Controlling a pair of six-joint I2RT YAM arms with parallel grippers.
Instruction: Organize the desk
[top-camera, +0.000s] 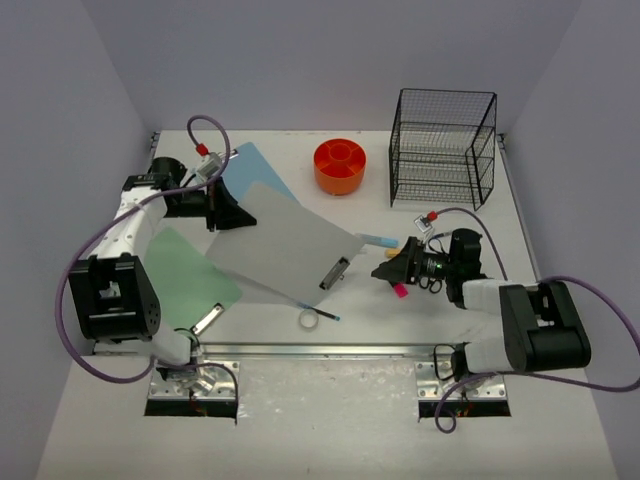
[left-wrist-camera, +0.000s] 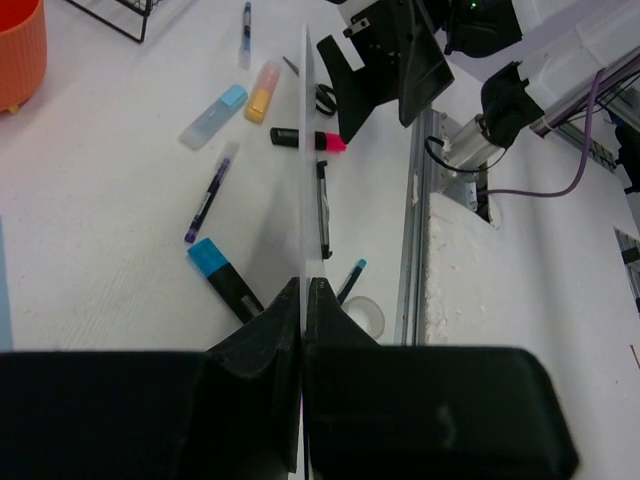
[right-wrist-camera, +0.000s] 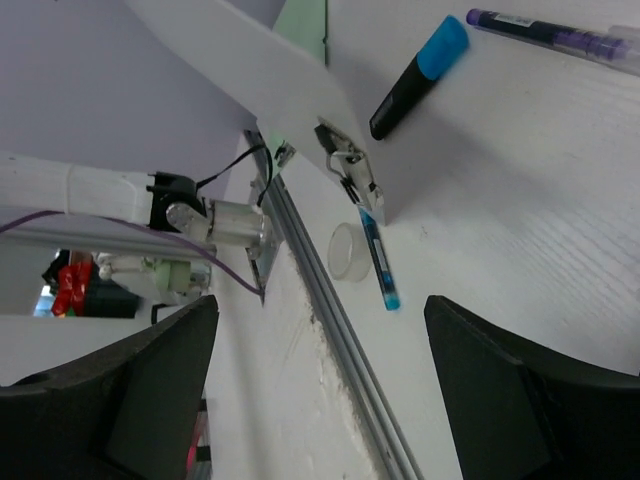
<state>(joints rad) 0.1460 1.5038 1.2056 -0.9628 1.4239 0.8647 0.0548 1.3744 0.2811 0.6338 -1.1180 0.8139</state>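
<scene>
On the white desk (top-camera: 420, 325), my left gripper (top-camera: 230, 210) is shut on the edge of a grey clipboard (top-camera: 285, 245). The board is tilted, with its clip end (top-camera: 335, 272) low near the front. In the left wrist view the gripper (left-wrist-camera: 303, 285) pinches the board's thin edge (left-wrist-camera: 304, 150). My right gripper (top-camera: 393, 265) hangs open and empty just right of the clipboard, above a pink highlighter (top-camera: 400, 291). In the right wrist view its gripper (right-wrist-camera: 320, 310) frames the front rail (right-wrist-camera: 340, 340).
A green sheet (top-camera: 185, 275) and a blue sheet (top-camera: 255, 162) lie under the board. An orange container (top-camera: 340, 165) and a black wire rack (top-camera: 443, 148) stand at the back. A tape roll (top-camera: 308, 319), teal pen (top-camera: 323, 313), blue-capped marker (left-wrist-camera: 225, 278), purple pen (left-wrist-camera: 210, 190) and light highlighters (left-wrist-camera: 213, 115) lie scattered.
</scene>
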